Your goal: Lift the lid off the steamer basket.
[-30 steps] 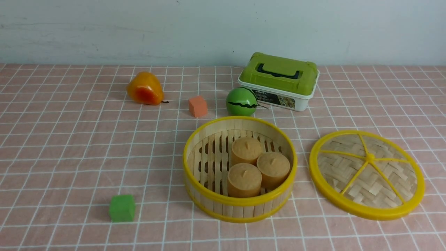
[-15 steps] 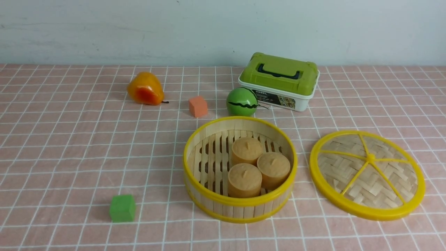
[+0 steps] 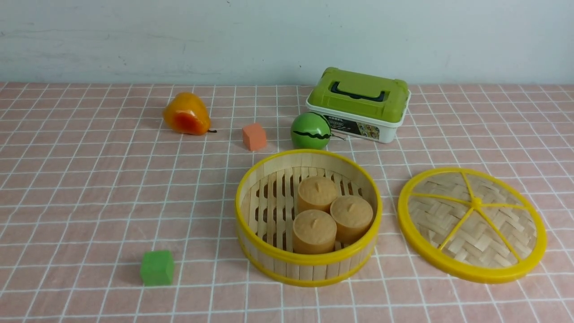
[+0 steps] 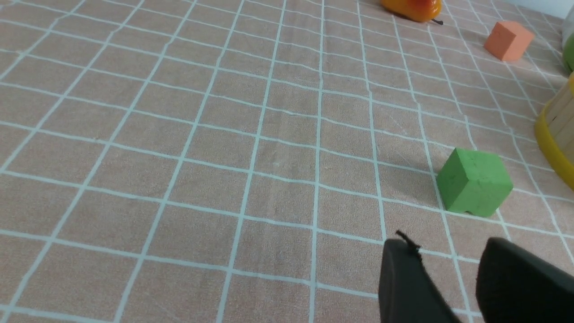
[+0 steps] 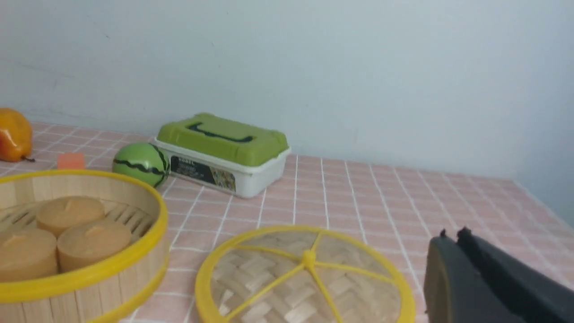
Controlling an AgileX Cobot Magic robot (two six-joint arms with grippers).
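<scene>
While round woven-bamboo lid with yellow rim (image 3: 475, 224) lies on table, right of open slatted bamboo steamer basket (image 3: 309, 264), black left gripper (image 4: 441, 240) gapes; black right gripper (image 5: 453, 233) stays shut.

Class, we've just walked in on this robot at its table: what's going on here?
Nothing is being handled right now. The lid lies on the table to the right of the steamer basket, which stands open with three buns inside, so the lid is already off. The left gripper is empty with its jaws apart; the right gripper is shut on nothing.
</scene>
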